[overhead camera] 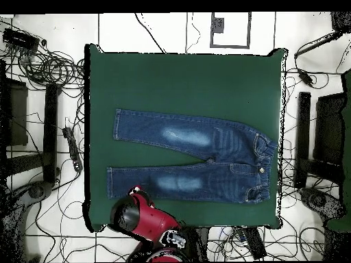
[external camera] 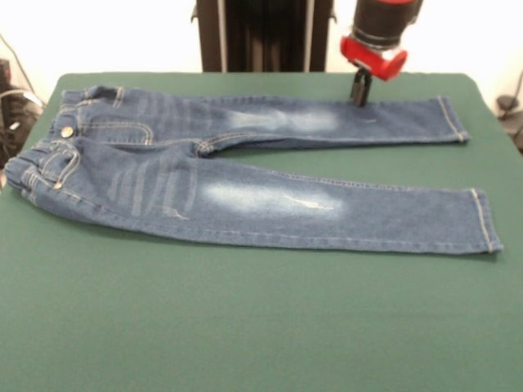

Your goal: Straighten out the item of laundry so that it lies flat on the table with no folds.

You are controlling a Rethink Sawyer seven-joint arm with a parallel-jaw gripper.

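My hand [external camera: 360, 88], grip state unclear, hangs above the far leg of the small blue denim jeans [external camera: 245, 184], stretched lengthwise beneath it across the green bench [external camera: 245, 327].

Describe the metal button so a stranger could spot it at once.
Start at the green table and find the jeans spread across it. Follow them to the waistband end, at the front view's left. The metal button sits there, the one round shiny spot amid tan stitching.
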